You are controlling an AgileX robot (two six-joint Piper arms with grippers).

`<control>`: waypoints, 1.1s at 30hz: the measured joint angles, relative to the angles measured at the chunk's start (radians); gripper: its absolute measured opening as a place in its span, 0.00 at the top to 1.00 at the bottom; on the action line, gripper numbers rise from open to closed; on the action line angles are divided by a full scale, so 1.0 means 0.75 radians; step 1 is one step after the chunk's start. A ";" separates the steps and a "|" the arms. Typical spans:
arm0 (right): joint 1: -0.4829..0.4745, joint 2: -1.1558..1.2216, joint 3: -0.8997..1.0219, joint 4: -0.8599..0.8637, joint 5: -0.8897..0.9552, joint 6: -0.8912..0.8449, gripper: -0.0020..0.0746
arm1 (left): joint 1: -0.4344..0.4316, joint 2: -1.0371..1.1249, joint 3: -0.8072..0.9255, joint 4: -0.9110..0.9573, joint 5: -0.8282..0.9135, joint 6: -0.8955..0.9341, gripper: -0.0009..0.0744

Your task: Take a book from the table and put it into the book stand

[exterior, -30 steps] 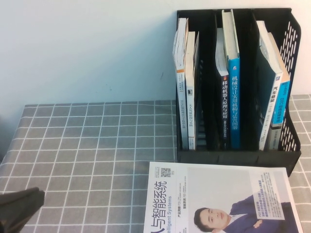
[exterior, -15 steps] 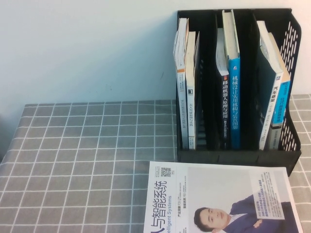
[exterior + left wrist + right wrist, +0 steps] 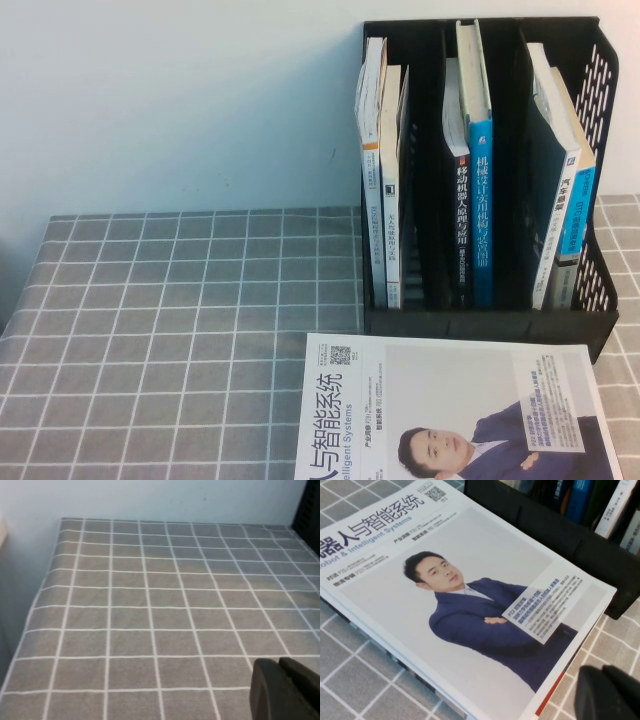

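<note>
Since the book point(image 3: 574, 205) sits in the book stand point(image 3: 603, 290), I'd draw away without knocking it.
Left pincer point(image 3: 285, 690) well apart, right pincer point(image 3: 610, 695) near; openness of either: cannot tell.

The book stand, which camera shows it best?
The high view: the whole book stand with its three slots and books. The right wrist view shows only its base beyond the right hand; the left wrist view catches just an edge beyond the left hand.

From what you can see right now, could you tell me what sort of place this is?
Probably a desk or study corner. A black book stand filled with upright books sits against a plain wall, on a table with grey checked cloth, and a magazine lies in front of it. The left gripper and right gripper hover low nearby.
</note>
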 joint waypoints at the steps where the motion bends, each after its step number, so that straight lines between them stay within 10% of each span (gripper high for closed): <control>1: 0.000 0.000 0.000 0.000 0.000 0.000 0.98 | 0.018 0.000 0.000 0.000 0.000 0.000 0.99; 33: 0.000 0.000 0.002 0.005 0.000 0.000 0.98 | 0.056 0.000 0.000 0.045 0.000 0.079 0.99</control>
